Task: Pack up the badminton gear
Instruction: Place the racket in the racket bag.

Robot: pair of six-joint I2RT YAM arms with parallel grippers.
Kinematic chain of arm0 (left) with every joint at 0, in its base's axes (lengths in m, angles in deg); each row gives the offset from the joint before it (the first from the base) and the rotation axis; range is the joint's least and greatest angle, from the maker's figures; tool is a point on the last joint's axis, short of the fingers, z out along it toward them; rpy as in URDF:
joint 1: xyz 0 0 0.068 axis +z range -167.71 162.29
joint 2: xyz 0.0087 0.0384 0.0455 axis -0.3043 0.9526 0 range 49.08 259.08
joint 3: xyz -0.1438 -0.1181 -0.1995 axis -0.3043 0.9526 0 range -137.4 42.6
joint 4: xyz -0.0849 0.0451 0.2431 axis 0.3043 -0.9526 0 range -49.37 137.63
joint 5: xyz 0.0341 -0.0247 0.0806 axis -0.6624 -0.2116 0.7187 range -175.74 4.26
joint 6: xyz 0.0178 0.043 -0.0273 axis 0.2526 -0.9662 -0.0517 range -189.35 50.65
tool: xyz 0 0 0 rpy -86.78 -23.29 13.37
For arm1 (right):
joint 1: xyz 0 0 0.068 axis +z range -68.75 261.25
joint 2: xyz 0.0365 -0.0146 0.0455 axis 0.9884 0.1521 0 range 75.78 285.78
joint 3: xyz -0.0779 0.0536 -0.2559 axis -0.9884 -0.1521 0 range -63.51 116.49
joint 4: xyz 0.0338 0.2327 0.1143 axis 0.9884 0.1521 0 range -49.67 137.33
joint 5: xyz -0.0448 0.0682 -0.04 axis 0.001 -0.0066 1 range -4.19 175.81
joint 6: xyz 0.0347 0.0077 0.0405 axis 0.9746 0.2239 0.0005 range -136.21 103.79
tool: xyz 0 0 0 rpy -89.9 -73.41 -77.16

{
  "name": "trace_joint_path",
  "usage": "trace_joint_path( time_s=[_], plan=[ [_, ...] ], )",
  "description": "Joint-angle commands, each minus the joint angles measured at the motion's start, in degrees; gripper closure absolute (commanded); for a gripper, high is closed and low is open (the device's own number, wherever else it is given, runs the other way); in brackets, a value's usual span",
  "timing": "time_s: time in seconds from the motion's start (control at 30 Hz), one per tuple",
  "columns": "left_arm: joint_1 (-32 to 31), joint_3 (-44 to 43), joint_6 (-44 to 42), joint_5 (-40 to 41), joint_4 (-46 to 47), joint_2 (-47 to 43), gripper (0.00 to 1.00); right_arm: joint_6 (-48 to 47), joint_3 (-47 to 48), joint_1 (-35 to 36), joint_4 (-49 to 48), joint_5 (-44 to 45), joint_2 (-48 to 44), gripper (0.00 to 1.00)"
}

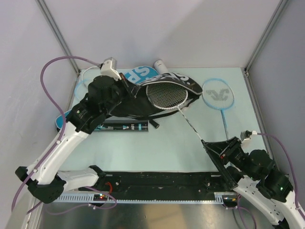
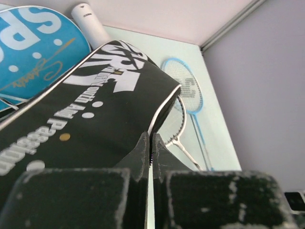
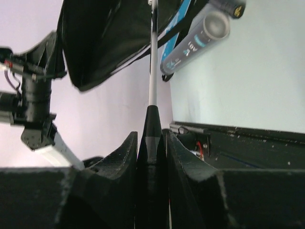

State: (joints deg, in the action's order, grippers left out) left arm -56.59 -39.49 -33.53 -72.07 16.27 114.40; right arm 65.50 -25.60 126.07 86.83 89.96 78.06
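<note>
The left arm point(image 1: 66, 138) is stretched far forward, the left gripper point(image 2: 151, 143) pinched tight on a cover point(image 2: 95, 119) edge. The right arm point(image 1: 262, 181) is folded low, the right gripper point(image 3: 151, 139) clamped on a racket point(image 3: 153, 71) handle.

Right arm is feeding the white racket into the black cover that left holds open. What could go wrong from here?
The left gripper pinches only a thin edge of the black cover; a slip could drop the flap onto the head of the white racket.
The right gripper grips that racket near the top of its handle, so the head may swing or snag the cover's rim.
The light-blue racket lies close by; a sideways sweep could knock it.
</note>
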Motion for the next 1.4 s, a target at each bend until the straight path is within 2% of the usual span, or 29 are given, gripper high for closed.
trace_joint_path(
  time_s=[0.0,0.3,0.53,0.67,1.0,1.17,1.37],
  plan=[
    [-0.5,1.9,4.9,-4.5,4.0,-5.1,1.00,-0.1,0.1,-1.0,-6.0,12.5,0.1,1.00],
    [-3.8,19.3,10.4,-11.2,14.0,-9.3,1.00,-4.3,-1.6,-0.9,-21.3,13.3,9.1,1.00],
    [-6.6,32.6,14.7,-18.3,31.8,-7.7,1.00,-5.2,-7.8,-0.7,-35.0,14.7,20.5,1.00],
    [-8.0,36.0,15.1,-20.4,35.9,-5.4,1.00,-3.6,-11.4,-0.2,-43.6,14.5,27.4,1.00],
    [-8.4,42.6,14.6,-22.2,39.8,-4.4,1.00,-6.8,-12.7,-0.7,-63.4,12.8,47.9,1.00],
    [-8.1,44.8,16.3,-22.5,40.1,-6.1,1.00,-7.5,-11.9,-2.5,-69.2,13.0,56.6,1.00],
    [-8.8,46.1,22.5,-24.8,42.6,-7.0,1.00,-7.4,-10.9,-2.4,-76.2,16.7,65.3,1.00]
  ],
)
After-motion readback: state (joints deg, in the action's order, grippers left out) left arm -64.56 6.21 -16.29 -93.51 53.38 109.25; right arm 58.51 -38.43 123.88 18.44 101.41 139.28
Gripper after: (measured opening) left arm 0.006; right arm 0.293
